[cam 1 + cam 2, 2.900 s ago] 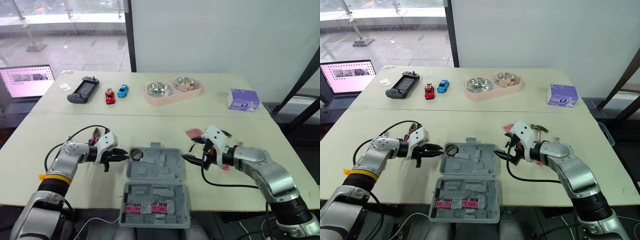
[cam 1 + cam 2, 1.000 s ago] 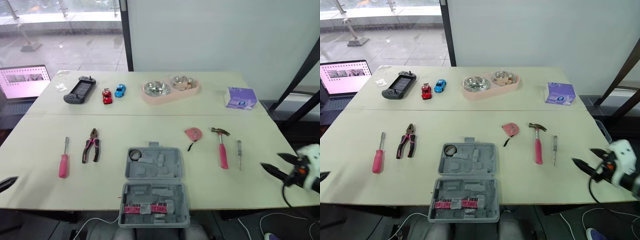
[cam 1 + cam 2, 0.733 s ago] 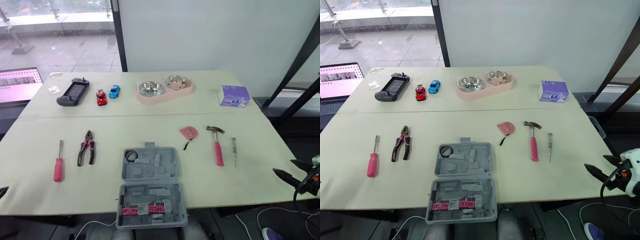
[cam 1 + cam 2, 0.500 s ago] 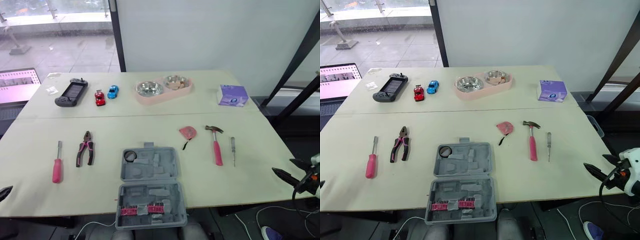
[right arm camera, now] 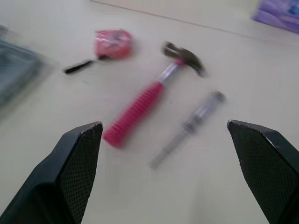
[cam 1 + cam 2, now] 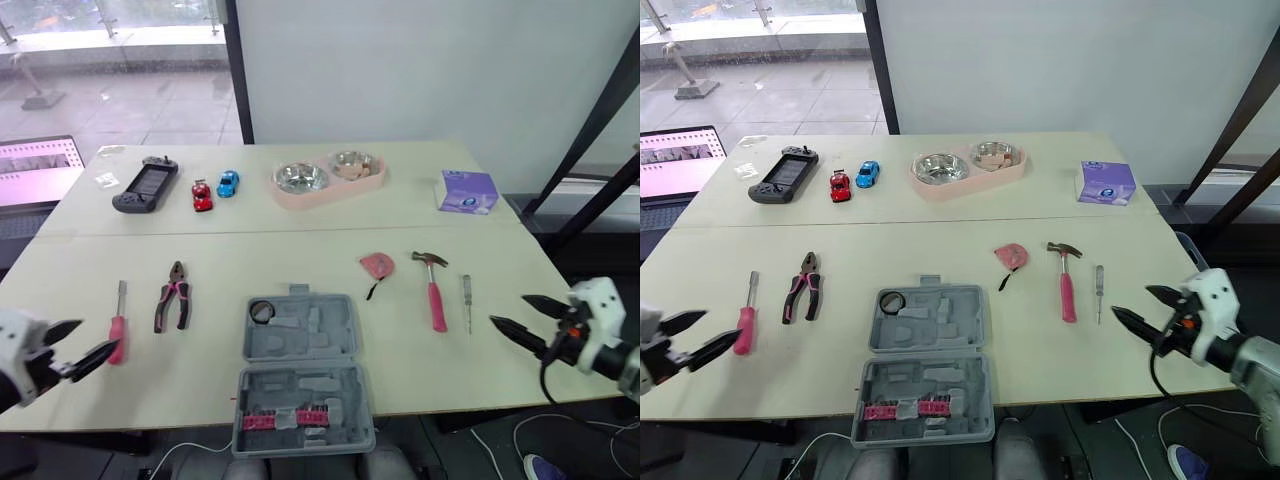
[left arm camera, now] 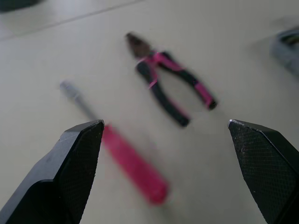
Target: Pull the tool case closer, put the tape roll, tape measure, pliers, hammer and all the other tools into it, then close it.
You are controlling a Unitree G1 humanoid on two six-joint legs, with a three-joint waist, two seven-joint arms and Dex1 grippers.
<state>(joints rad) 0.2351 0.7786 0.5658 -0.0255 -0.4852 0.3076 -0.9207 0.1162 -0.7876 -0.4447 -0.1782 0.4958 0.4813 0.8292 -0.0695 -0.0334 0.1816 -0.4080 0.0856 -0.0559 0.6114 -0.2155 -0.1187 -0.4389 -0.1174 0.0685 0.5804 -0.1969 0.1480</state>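
Here the left hand (image 6: 95, 338) gapes wide, the screwdriver (image 7: 133, 170) just ahead; the right hand (image 6: 508, 309), equally wide, faces the hammer (image 6: 435, 300).

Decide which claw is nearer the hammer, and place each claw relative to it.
Right. The right claw hovers to the right of the hammer; the left claw is far off, beyond the tool case, by the pink screwdriver.

A wide cream table (image 6: 300, 215) is spreading across the foreground, and a plain white wall (image 6: 420, 60) is standing behind it. Daylight is coming through a window (image 6: 120, 60) on the left, edged by a black frame (image 6: 236, 70), while dark slanted struts (image 6: 600, 88) are crossing the far right.
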